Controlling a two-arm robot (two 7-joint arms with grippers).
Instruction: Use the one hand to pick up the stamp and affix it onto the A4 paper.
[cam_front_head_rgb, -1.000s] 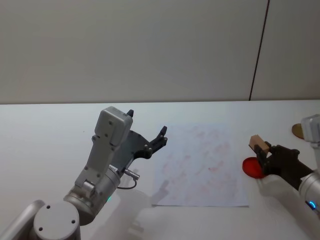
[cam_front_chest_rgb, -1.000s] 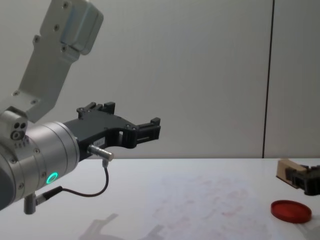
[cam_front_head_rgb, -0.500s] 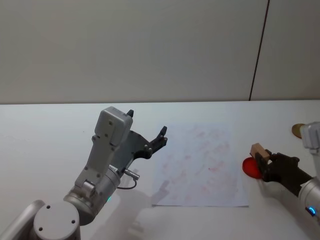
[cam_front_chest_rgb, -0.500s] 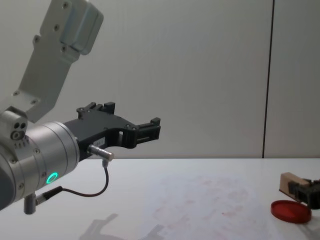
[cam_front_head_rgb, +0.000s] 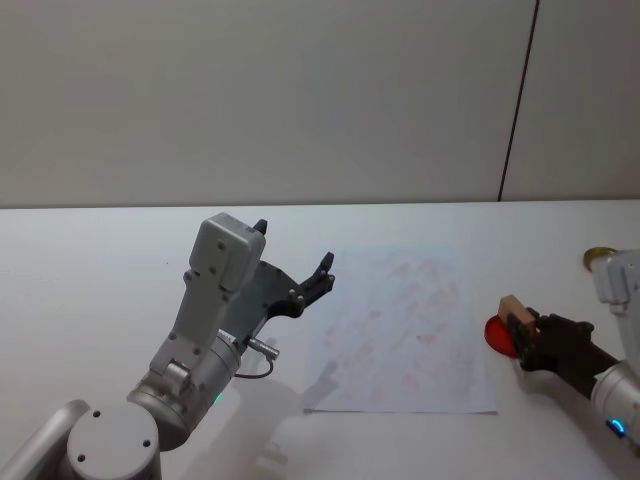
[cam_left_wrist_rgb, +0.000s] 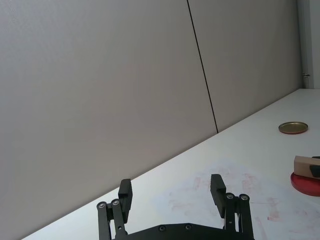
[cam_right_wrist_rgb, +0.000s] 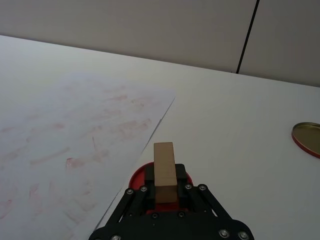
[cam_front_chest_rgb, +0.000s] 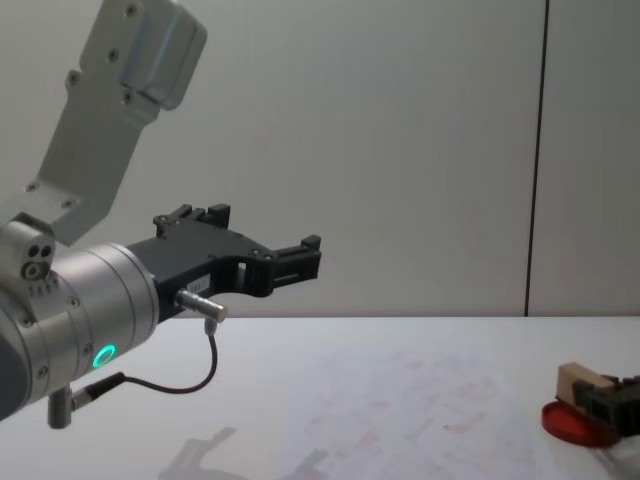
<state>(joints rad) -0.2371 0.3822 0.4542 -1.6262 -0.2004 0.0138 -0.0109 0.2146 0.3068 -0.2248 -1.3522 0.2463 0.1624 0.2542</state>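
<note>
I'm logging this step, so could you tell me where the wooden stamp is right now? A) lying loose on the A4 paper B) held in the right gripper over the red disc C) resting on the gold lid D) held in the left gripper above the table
B: the stamp sits clamped in the right gripper directly over the red disc, just off the A4 paper; the left gripper hangs open and empty.

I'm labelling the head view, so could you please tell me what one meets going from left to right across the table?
left gripper → A4 paper → red disc → stamp → right gripper → gold lid
</note>
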